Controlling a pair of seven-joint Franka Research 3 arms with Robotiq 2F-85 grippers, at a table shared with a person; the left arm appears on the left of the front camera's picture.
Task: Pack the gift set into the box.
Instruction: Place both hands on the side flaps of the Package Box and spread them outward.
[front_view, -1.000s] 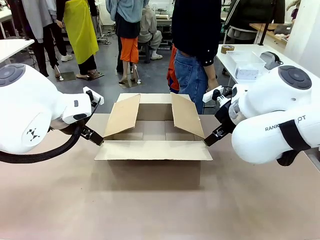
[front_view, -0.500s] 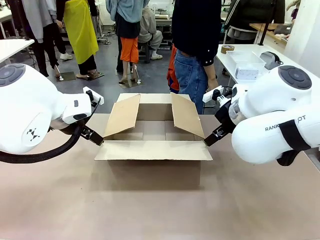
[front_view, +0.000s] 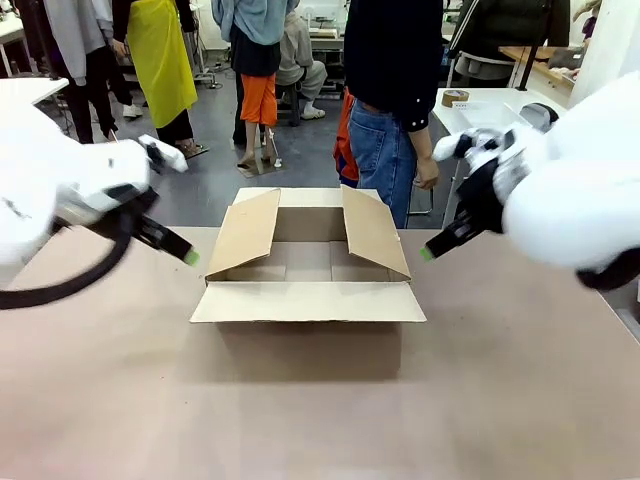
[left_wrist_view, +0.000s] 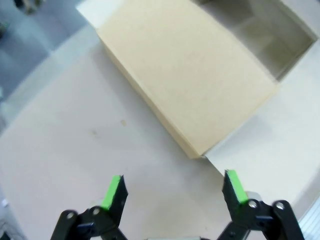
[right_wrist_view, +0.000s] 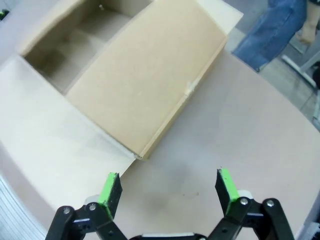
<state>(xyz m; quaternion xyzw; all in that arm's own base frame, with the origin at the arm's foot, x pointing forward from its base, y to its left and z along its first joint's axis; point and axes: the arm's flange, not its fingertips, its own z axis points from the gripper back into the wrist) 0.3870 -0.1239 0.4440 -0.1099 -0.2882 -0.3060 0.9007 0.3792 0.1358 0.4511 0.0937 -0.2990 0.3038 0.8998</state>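
Both arms have drawn back and up from the box since a moment ago, when their fingertips sat at the corners of its side flaps; now each gripper hangs clear of the cardboard. Nearest me, the table (front_view: 300, 430) is bare brown, and on it, in the middle, stands the box (front_view: 305, 350), its near flap folded out flat toward the robot and its two side flaps leaning up and inward. What I can see of its inside is plain cardboard floor, so I judge the opening of the box done and the packing itself not begun: the gift set has yet to go in. The left gripper (left_wrist_view: 175, 187) hovers off the box's left side, fingers spread wide with nothing between them; the right gripper (right_wrist_view: 167, 187) does the same off the right side, equally released and empty. Beyond the far flap a person (front_view: 390, 60) in a dark top and jeans stands close to the table's far edge.
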